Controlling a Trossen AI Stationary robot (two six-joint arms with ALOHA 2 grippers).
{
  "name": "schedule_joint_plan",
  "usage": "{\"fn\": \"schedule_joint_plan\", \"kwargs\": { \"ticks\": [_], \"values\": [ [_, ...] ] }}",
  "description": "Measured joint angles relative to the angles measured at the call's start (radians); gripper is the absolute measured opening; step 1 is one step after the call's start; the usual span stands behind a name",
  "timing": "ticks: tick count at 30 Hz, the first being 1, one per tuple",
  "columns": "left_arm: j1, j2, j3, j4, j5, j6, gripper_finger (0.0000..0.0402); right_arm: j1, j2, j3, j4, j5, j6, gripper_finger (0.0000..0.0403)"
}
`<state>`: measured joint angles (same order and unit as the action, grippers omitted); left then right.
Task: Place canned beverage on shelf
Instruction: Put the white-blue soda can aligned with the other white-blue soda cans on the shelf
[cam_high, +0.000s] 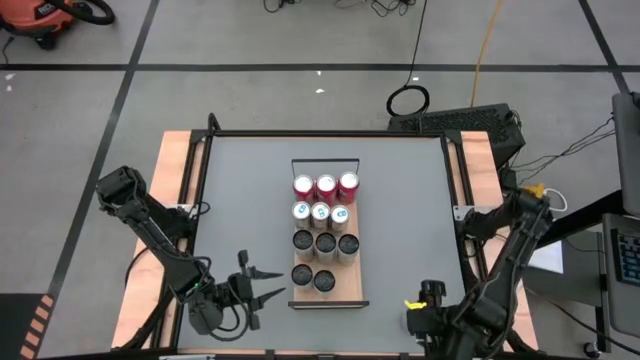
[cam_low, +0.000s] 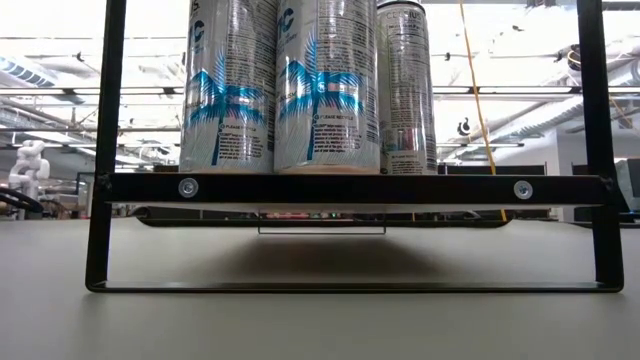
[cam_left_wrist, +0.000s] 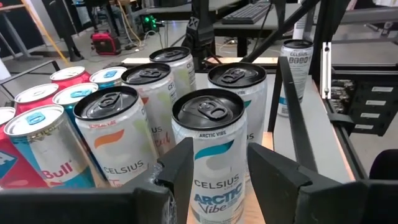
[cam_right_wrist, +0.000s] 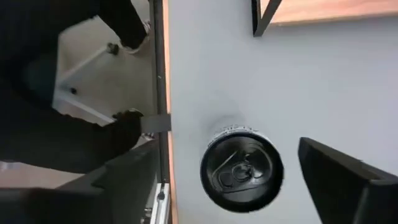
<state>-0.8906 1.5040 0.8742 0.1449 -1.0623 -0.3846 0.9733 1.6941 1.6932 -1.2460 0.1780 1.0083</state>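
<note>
The long light-wood shelf (cam_high: 350, 290) with dark edging lies lengthwise in the middle of the grey tabletop (cam_high: 250, 190). At its near end stand two black-topped white cans (cam_high: 313, 279), one of them labelled Arctic Vibe (cam_left_wrist: 214, 155). Behind them is a row of three more black-topped cans (cam_high: 325, 243), then three pale blue-topped cans (cam_high: 320, 212), then three red-topped cans (cam_high: 326, 187) by the thin black wire rail (cam_high: 325, 161) at the far end.

The left gripper (cam_high: 262, 283) sits just beside the shelf's near end, its fingers (cam_left_wrist: 180, 174) partly apart, empty, framing the Arctic Vibe can.

The right gripper (cam_high: 428, 305) hangs near the shelf's near corner, spread wide above a lone upright black-topped can (cam_right_wrist: 242, 169) standing on the tabletop, clear of it.

Beyond the shelf lie grey floor and a red vacuum (cam_high: 40, 20).
</note>
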Motion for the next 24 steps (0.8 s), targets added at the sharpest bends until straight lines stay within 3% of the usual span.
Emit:
{"fn": "schedule_joint_plan", "kwargs": {
  "ticks": [4, 14, 19, 24],
  "values": [
    [0.0, 0.0, 0.0, 0.006, 0.0, 0.001, 0.0152, -0.003, 0.019, 0.0, -0.059, -0.001, 0.018, 0.0361],
    [0.001, 0.0, 0.0, 0.005, 0.003, 0.007, 0.0152, -0.027, 0.099, 0.0, -0.102, -0.095, -0.004, 0.0361],
    [0.001, 0.0, 0.0, 0.005, 0.003, 0.006, 0.0152, -0.05, 0.131, 0.0, -0.105, -0.153, -0.041, 0.0339],
    [0.001, 0.0, 0.0, 0.006, 0.003, 0.005, 0.0152, -0.076, 0.139, 0.0, -0.105, -0.18, -0.052, 0.0286]
  ]
}}
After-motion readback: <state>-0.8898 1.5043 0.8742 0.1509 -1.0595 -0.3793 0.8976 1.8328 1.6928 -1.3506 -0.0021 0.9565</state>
